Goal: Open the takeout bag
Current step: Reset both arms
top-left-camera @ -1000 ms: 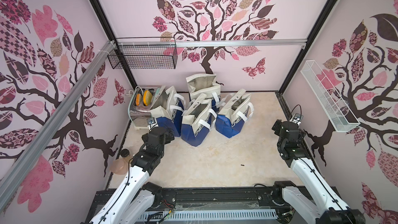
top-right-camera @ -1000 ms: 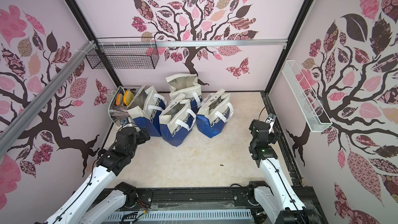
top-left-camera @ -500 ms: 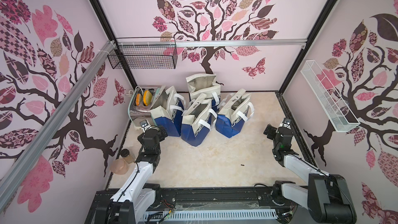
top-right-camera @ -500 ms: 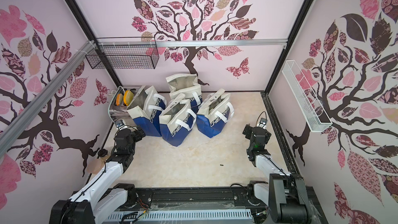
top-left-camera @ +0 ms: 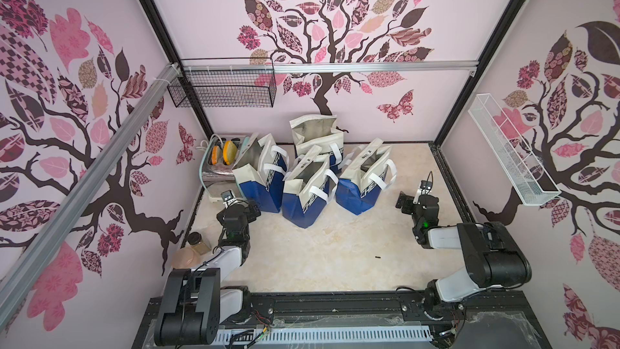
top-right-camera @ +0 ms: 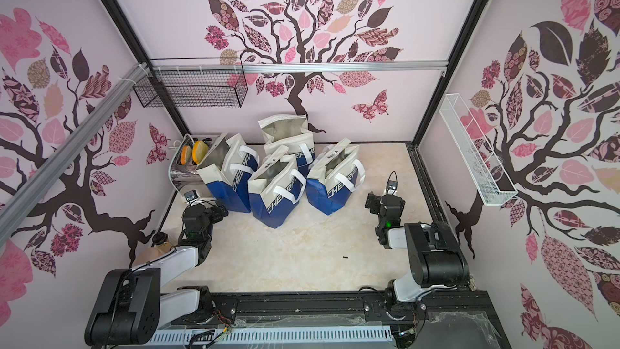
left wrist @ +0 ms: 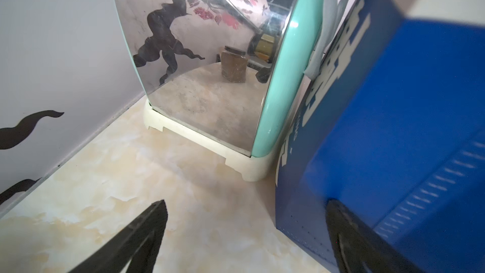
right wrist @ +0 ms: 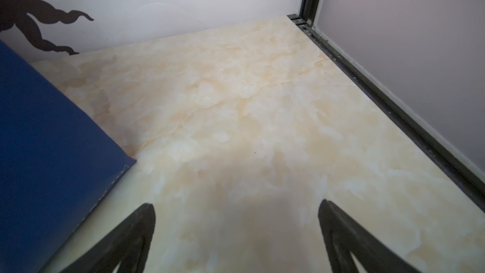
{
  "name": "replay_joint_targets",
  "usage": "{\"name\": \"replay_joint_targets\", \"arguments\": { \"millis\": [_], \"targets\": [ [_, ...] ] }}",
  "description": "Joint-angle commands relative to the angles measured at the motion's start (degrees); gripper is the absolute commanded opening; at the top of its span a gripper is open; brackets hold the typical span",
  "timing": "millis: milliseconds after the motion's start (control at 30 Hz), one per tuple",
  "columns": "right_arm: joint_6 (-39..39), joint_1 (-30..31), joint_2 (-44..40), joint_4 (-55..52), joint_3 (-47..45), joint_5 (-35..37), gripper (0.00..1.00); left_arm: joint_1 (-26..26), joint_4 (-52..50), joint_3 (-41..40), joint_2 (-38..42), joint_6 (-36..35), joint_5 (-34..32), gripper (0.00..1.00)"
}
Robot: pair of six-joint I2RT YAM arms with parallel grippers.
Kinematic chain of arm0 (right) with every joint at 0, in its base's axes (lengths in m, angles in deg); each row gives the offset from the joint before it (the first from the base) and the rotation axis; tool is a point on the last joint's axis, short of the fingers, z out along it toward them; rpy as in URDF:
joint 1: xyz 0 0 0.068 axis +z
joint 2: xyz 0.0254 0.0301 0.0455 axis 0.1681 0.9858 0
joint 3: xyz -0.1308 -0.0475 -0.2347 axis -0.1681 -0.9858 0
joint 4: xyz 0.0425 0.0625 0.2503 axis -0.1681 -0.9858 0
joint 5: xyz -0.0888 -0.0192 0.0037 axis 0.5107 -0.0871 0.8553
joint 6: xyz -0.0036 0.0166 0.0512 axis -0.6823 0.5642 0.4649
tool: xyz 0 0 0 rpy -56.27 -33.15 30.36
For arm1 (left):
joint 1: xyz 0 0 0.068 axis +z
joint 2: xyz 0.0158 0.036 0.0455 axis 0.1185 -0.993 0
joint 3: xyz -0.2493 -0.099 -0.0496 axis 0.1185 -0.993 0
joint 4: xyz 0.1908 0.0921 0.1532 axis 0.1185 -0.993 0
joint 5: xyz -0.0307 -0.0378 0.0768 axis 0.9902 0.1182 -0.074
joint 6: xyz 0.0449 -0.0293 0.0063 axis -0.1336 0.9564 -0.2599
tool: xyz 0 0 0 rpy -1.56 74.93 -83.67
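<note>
There are four takeout bags [top-left-camera: 303,203]. One toaster [top-left-camera: 218,171], one jar [top-left-camera: 198,243] and one pinkish bowl [top-left-camera: 184,258] accompany them. Two wire baskets [top-left-camera: 224,90] hang above.

I saw a beige, marble-patterned worktop [top-left-camera: 335,256] carrying four blue-and-white takeout bags, all upright with their mouths open. The left bag [top-left-camera: 258,179], middle bag [top-left-camera: 307,196] and right bag [top-left-camera: 364,182] stood in a loose row, and the rear bag [top-left-camera: 317,134] stood behind them by the back wall. A chrome toaster [top-left-camera: 214,176] with mint trim stood in the far left corner, just beside the left bag. A dark-lidded jar [top-left-camera: 198,243] and a pinkish round object [top-left-camera: 184,258] sat by the left wall. A small black speck [top-left-camera: 378,257] lay nearer the front.
</note>
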Motion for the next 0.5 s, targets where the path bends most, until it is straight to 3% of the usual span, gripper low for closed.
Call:
{"name": "replay_joint_targets", "arguments": {
  "millis": [0, 200, 333, 400, 467],
  "targets": [
    [-1.7, 0.1, -0.2, 3.0, 1.3, -0.7, 0.99, 0.6, 6.1, 0.9, -1.8, -2.1, 3.7, 0.98],
    [-1.7, 0.8, 0.1, 2.8, 1.7, 2.0, 0.99, 1.2, 8.3, 5.4, -8.6, -7.7, 6.2, 0.98],
    [-1.7, 0.9, 0.1, 2.9, 1.7, 2.0, 0.99, 2.9, 15.0, 5.5, -14.8, -7.6, 8.1, 0.98],
    [-1.7, 0.8, 0.2, 2.9, 1.7, 2.0, 1.00, 2.9, 15.3, 5.5, -15.8, -9.2, 12.3, 0.97],
    [-1.7, 0.8, 0.2, 3.0, 1.7, 2.0, 0.99, 3.0, 20.7, 4.0, -18.7, -8.9, 11.7, 0.98]
  ]
}}
